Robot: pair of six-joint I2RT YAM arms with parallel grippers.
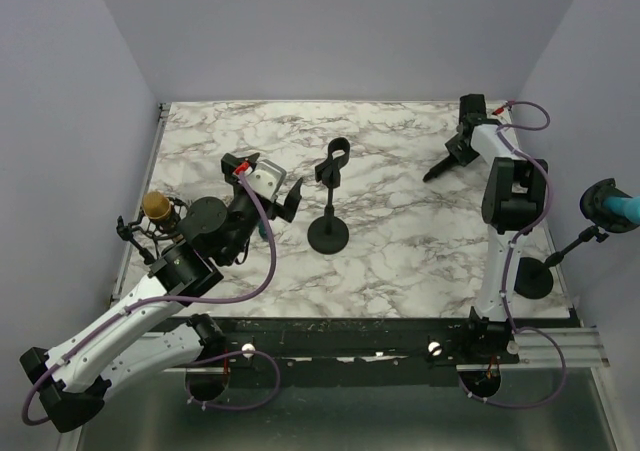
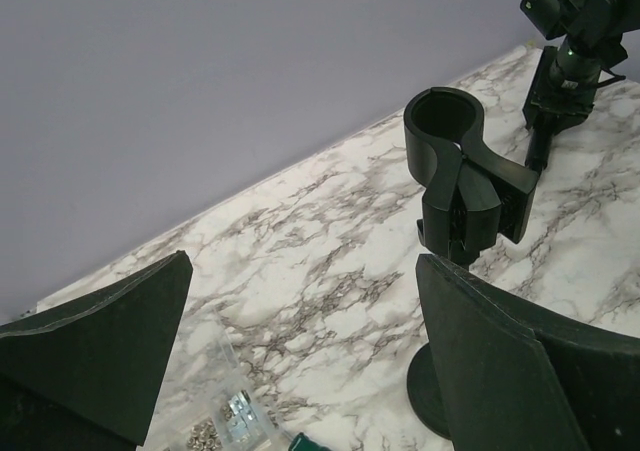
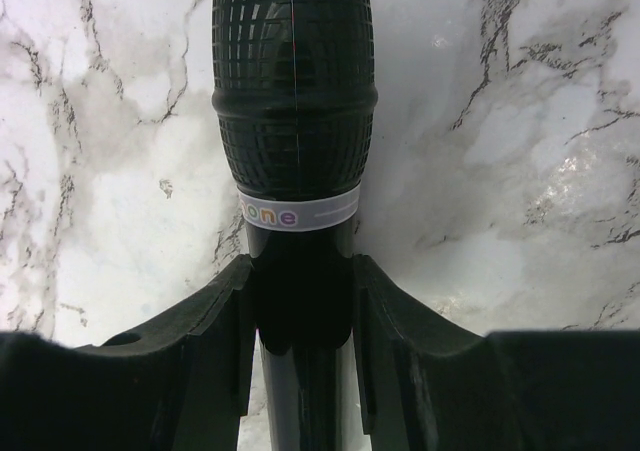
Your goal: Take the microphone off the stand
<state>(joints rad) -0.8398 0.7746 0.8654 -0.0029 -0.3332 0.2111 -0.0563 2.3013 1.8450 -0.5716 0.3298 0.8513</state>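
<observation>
Right gripper (image 3: pixel 300 316) pinches the microphone (image 3: pixel 293 101) by its handle, head tilted down over the tabletop (image 1: pixel 400 261), well apart from the stand (image 1: pixel 328 233), whose clip (image 2: pixel 445 131) is empty. Left gripper (image 2: pixel 300 371), spread wide beside the stand, seems placed to steady it.

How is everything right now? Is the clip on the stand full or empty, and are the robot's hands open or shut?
microphone: out of the stand, held by the right gripper.
stand: upright on the table.
clip: empty.
left gripper: open, holding nothing, facing the clip.
right gripper: shut on the microphone's handle.
</observation>
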